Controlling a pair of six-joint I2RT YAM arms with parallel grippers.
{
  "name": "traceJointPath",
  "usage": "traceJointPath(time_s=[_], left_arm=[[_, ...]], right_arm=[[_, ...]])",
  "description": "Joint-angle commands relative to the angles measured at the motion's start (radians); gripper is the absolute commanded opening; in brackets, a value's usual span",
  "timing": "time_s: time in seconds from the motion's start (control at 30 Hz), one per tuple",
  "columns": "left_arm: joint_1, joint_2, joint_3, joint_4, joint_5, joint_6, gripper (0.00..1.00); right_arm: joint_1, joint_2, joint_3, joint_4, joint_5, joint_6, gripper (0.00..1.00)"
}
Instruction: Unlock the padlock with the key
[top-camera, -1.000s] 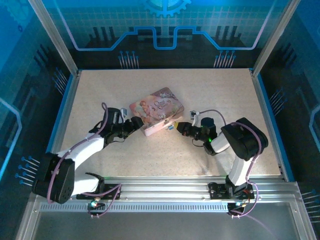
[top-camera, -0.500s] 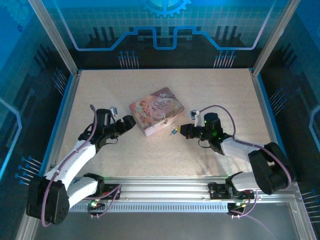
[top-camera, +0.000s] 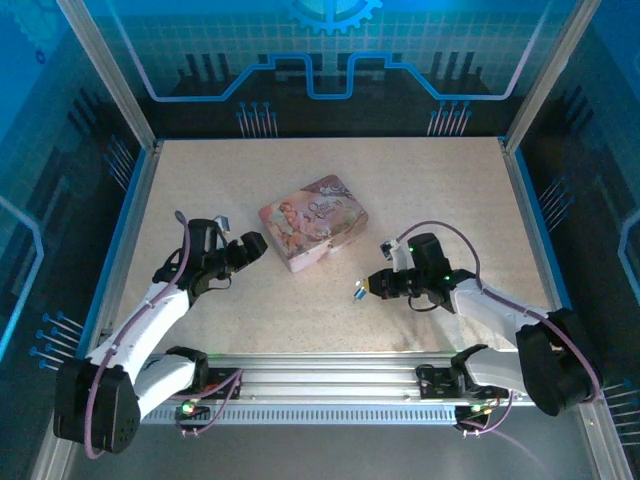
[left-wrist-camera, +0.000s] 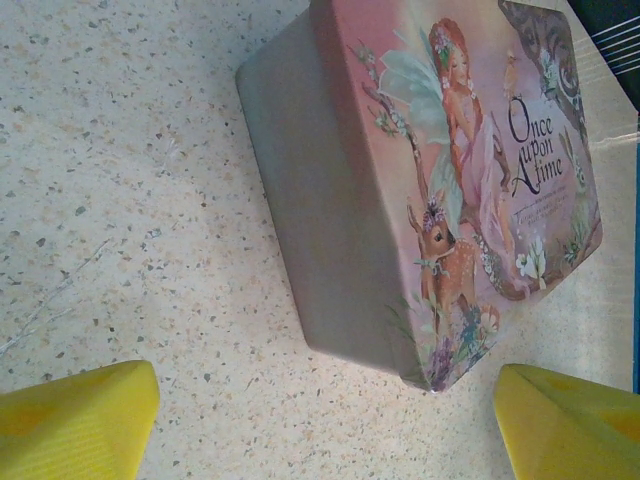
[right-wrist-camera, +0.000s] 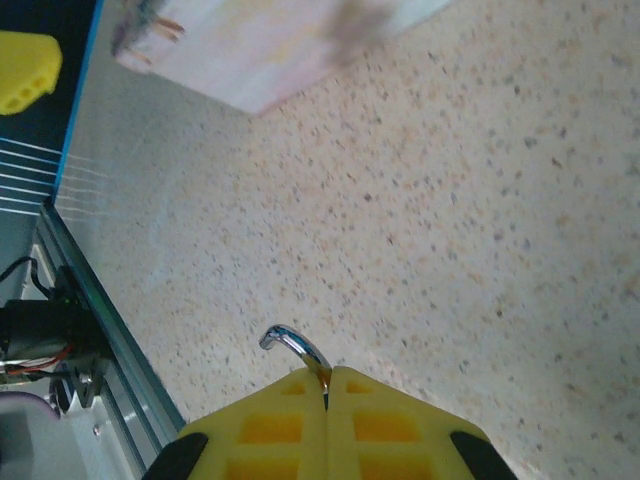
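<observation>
Two hands flank the tin (top-camera: 313, 221).
The right hand (top-camera: 371, 288) pinches the padlock (top-camera: 357, 293) by its shackle; the left hand (top-camera: 250, 246) gapes wide, empty.

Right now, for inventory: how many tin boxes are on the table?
1. The pink tin lies mid-table, ahead of the open left gripper; the arms seem too slim to hide another.

"Once upon A time" on tin (left-wrist-camera: 455, 190)

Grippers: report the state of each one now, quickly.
Left gripper: open, nothing between its fingers.
Right gripper: closed, pinching the padlock by its metal shackle, clear of the tin.
</observation>
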Motion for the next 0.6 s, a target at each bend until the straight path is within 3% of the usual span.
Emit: traceJointPath(time_s=[0.0,0.57], left_arm=[[0.010,-0.015,0.005,-0.023,-0.009,0.013,0.88],[0.013,0.011,0.000,-0.019,0.009,0.012,0.89]], right_arm=[[0.008,0.022,0.005,-0.062,0.001,-0.027,0.01],[0.009,0.189,0.010,0.048,0.006,0.017,0.07]])
